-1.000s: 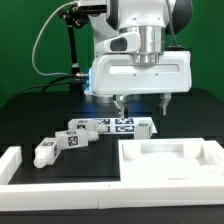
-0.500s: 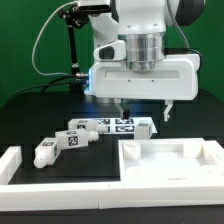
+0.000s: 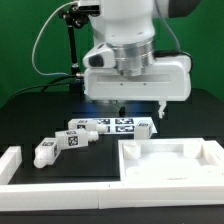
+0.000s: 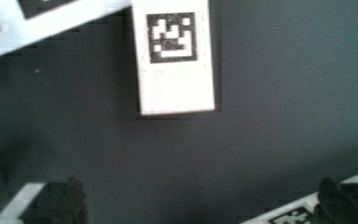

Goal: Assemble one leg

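Gripper (image 3: 139, 108) hangs wide open and empty above a row of legs (image 3: 110, 126) on a black table (image 3: 30, 120). One leg (image 4: 176, 62) lies flat, just ahead of the fingertips. It is probably light, stiff, smooth plastic, best pinched across its long sides.

The black bench (image 3: 30, 115) carries a loose row of white tagged posts, from the leftmost leg (image 3: 45, 152) to the rightmost leg (image 3: 143, 128) near the middle. A white tray-shaped part (image 3: 175, 146) lies at the exterior view's right. A white rail (image 3: 60, 190) runs along the front.
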`<control>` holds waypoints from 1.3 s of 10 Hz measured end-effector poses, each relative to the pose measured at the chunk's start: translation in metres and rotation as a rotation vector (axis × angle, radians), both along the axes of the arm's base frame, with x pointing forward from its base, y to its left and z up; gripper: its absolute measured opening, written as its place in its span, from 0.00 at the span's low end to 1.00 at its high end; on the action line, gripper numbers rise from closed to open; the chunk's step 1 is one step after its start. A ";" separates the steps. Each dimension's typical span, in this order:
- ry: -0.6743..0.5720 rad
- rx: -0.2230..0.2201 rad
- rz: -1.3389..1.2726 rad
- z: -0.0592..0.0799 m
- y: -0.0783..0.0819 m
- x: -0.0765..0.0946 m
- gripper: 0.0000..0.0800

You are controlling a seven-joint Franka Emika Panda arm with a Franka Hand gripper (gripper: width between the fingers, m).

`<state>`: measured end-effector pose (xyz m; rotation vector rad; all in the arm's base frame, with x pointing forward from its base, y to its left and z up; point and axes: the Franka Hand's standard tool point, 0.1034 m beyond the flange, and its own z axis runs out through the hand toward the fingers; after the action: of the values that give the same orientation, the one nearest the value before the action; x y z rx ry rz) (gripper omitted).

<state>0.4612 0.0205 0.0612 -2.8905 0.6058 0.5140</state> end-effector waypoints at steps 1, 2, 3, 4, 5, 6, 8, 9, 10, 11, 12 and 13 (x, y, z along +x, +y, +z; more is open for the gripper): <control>0.109 0.059 -0.018 -0.002 -0.006 0.002 0.81; 0.204 0.114 -0.039 -0.004 -0.008 0.001 0.81; 0.258 0.134 -0.035 -0.001 -0.004 -0.001 0.81; 0.273 0.110 -0.033 0.002 0.004 -0.001 0.81; 0.328 0.141 -0.011 0.002 0.005 -0.009 0.81; 0.397 0.165 -0.016 -0.001 0.000 -0.010 0.81; 0.424 0.193 -0.034 -0.010 0.002 -0.014 0.81; 0.473 0.221 -0.062 -0.022 0.000 -0.024 0.81; 0.494 0.221 -0.068 -0.033 -0.002 -0.029 0.81; 0.501 0.218 -0.067 -0.040 0.000 -0.033 0.81; 0.520 0.221 -0.068 -0.045 0.002 -0.041 0.81; 0.532 0.227 -0.068 -0.049 0.006 -0.045 0.81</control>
<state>0.4163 0.0270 0.0122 -2.5044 0.6547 1.2678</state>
